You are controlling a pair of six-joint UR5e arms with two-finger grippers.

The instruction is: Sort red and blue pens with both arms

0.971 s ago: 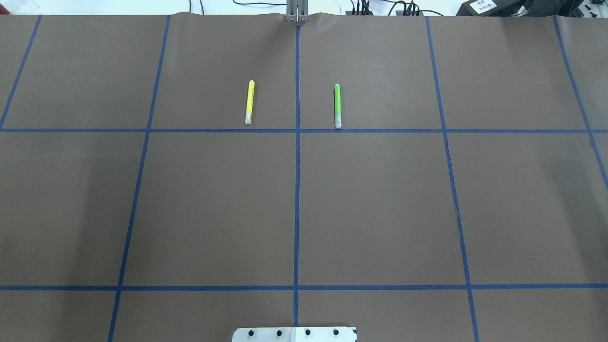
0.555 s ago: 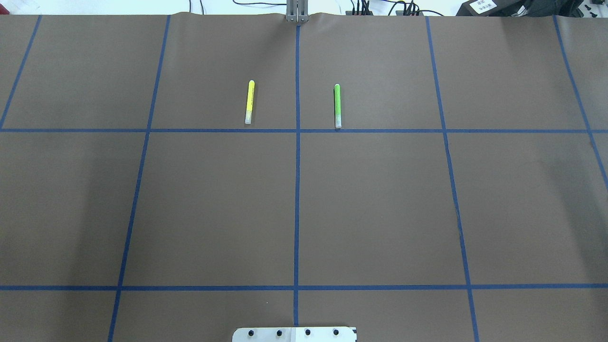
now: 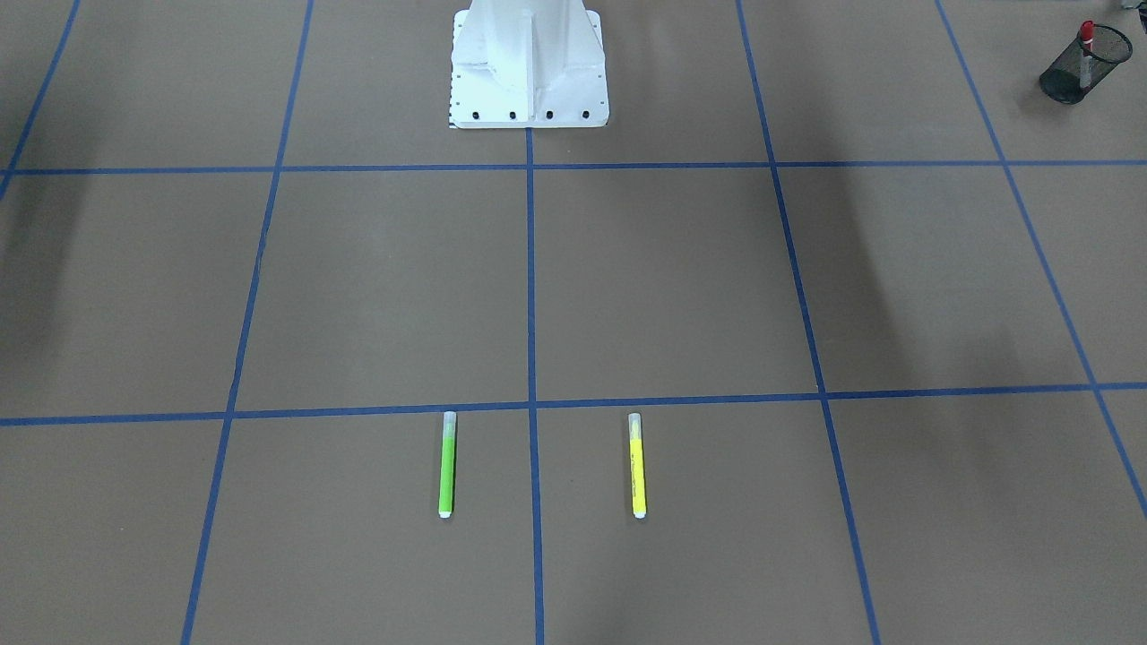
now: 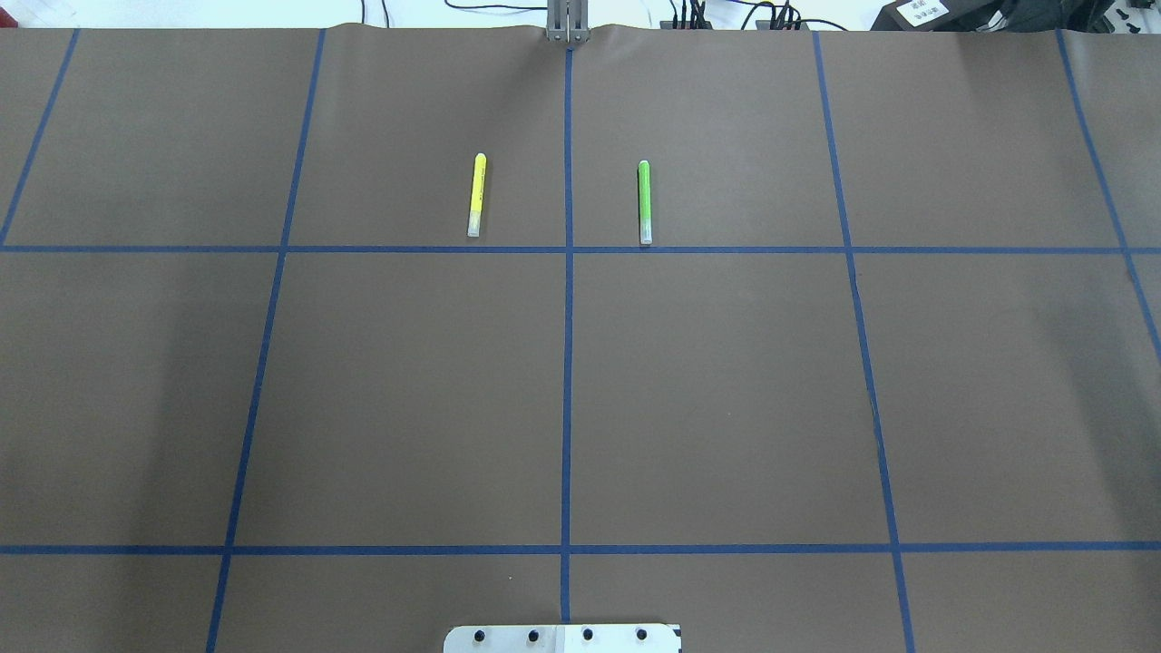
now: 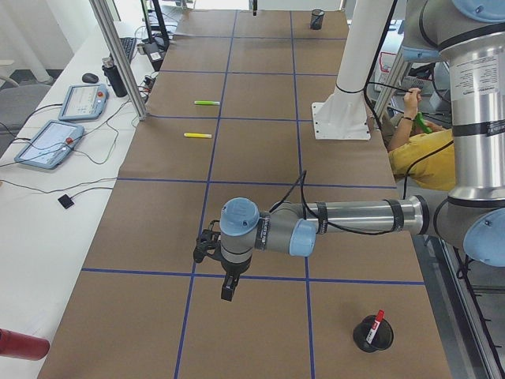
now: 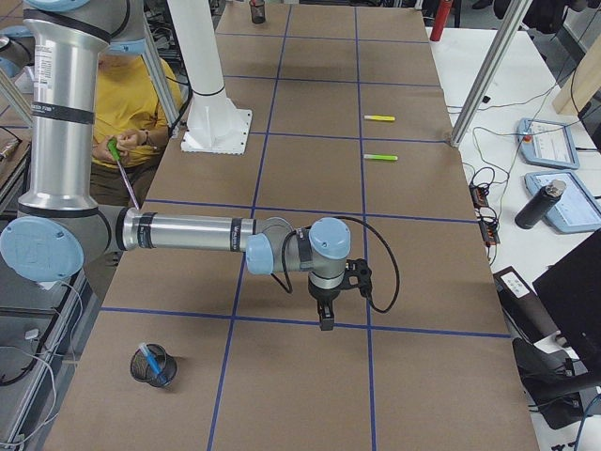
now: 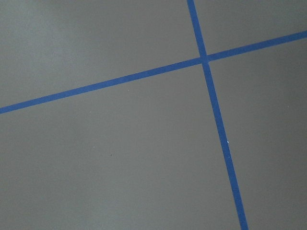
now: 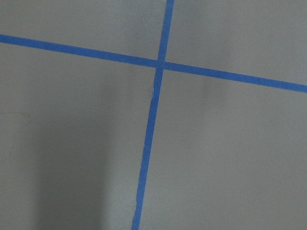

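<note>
We count one broad surface (image 4: 726,390), covered in matte brown paper and ruled into squares by blue tape. Two jointed metal arms stretch low over it, the left arm (image 5: 355,215) and the right arm (image 6: 188,232). We cannot tell whether the black left end effector (image 5: 227,290) or the right end effector (image 6: 326,318) is open or closed. One white pedestal (image 3: 529,63) stands mid-table. Two black mesh cups sit at opposite ends: one cup (image 5: 372,335) holds the red pen (image 5: 377,320), the other cup (image 6: 150,366) the blue pen (image 6: 156,363). Two slim markers, a yellow marker (image 4: 476,195) and a green marker (image 4: 644,201), lie parallel, flanking the centre tape line.
</note>
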